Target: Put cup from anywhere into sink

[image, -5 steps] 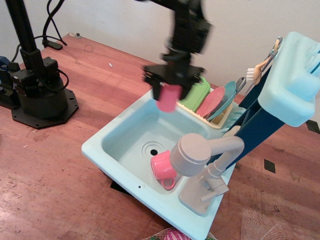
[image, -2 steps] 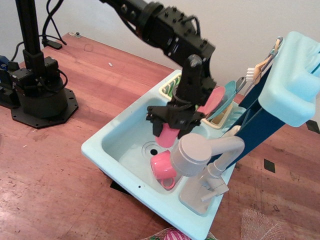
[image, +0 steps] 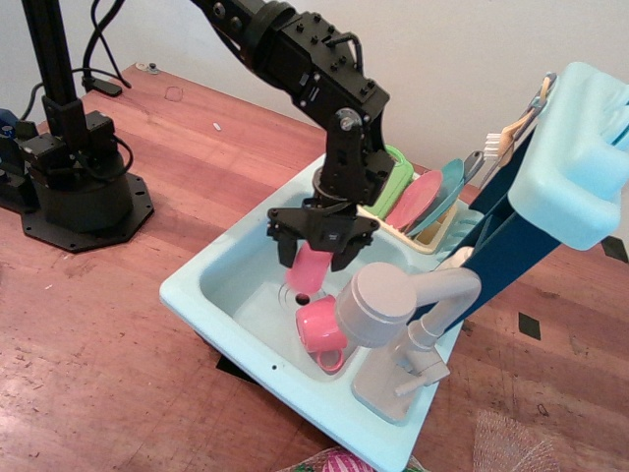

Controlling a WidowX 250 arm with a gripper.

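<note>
Pink plastic is what the end effector [image: 316, 239] is clamped on: the cup [image: 309, 268], tilted with its open mouth pointing down and toward the drain [image: 298, 292]. A second ago it hung high above the sink's [image: 211, 276] far rim; since then the arm has swung down and toward the drain, so the cup now sits inside the basin, just above the drain, and I cannot tell whether it touches the floor. The mug [image: 321, 327] lies on its side just beside the drain on the near side, close to the cup but apart from it. The faucet [image: 385, 304] stands to the right of the mug, its round head level with the end effector. The rack [image: 413, 208] with its plates is on the far side of the drain.

By my reading the carry is over and the release is what remains; letting go here should leave the cup in the sink, though its tilt suggests it may roll toward the mug.
</note>
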